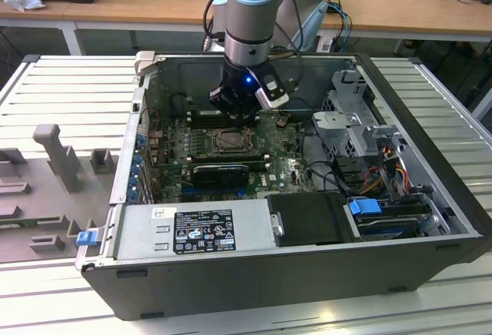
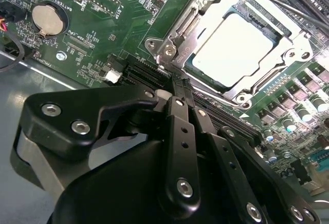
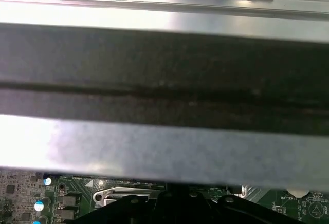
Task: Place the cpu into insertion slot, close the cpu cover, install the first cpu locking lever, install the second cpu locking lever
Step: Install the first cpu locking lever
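I see the gripper [image 2: 180,88] with fingers pressed together, tips just beside the insertion slot [image 2: 237,49]; the cpu [image 2: 234,47] sits inside, cpu cover [image 2: 205,16] down over it.

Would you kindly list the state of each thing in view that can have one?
cpu: seated flat in the insertion slot, pale top showing.
insertion slot: filled by the cpu.
cpu cover: down over the cpu, its window framing the chip.
claw: fingers shut together, holding nothing, tip at the socket frame's corner.
computer case: lying on its side, side panel off, board exposed.
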### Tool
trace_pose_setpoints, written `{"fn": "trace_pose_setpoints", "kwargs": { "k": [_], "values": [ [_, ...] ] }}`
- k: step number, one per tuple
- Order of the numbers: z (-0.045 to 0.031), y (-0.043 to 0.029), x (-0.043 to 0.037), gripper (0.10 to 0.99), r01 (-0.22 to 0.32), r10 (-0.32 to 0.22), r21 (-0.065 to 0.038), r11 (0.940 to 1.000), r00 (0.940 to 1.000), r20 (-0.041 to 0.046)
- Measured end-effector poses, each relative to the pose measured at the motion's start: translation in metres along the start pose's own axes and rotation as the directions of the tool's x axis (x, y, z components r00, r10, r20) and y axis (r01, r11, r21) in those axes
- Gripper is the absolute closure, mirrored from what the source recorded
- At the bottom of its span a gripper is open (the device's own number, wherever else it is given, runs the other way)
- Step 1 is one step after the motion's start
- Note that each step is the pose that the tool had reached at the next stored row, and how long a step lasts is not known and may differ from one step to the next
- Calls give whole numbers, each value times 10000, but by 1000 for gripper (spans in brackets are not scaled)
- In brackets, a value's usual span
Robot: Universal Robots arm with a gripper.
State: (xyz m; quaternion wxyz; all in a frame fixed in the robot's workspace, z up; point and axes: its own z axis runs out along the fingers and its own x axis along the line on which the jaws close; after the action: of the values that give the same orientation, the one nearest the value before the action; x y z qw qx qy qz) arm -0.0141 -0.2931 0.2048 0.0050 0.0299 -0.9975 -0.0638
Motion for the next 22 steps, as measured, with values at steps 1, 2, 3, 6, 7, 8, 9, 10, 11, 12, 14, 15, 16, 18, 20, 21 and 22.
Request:
{"fn": "trace_pose_setpoints", "kwargs": {
  "k": [1, 2, 3, 6, 7, 8, 9, 10, 11, 12, 14, 15, 16, 18, 20, 21, 22],
  "values": [
    [0, -1, 0, 980, 1, -1, 12, 10000, 10000, -2],
    [2, -1, -1, 980, 2, -2, 25, 10000, 10000, -3],
    [3, -1, -1, 980, 2, -2, 39, 10000, 10000, -3],
    [8, -2, 0, 980, 0, 0, 97, 10000, 10000, -7],
    [11, -5, 0, 980, 0, 0, 121, 9999, 10000, -9],
    [13, -6, 1, 980, 0, 1, 122, 9999, 10000, -9],
    [15, -9, 1, 980, -1, 1, 120, 9999, 10000, -8],
    [18, -16, 1, 980, -1, 1, 120, 9999, 10000, -8],
    [22, -23, 0, 980, -1, 1, 119, 9999, 10000, -7],
    [24, -26, 0, 980, 0, 1, 114, 9999, 10000, -7],
    [31, -45, -2, 980, 6, -5, -303, 9995, 10000, 17],
    [-4, -42, -1, 980, 5, -5, -312, 9995, 10000, 17],
    [-114, -28, -1, 980, 7, -6, -298, 9996, 10000, 16],
    [-171, -20, -1, 980, 6, -6, -287, 9996, 10000, 16],
    [-178, -25, 0, 980, 6, -5, -287, 9996, 10000, 17],
    [-180, -39, 1, 980, 6, -5, -285, 9996, 10000, 15],
    [-181, -46, 2, 980, 6, -5, -286, 9996, 10000, 16]
  ]
}}
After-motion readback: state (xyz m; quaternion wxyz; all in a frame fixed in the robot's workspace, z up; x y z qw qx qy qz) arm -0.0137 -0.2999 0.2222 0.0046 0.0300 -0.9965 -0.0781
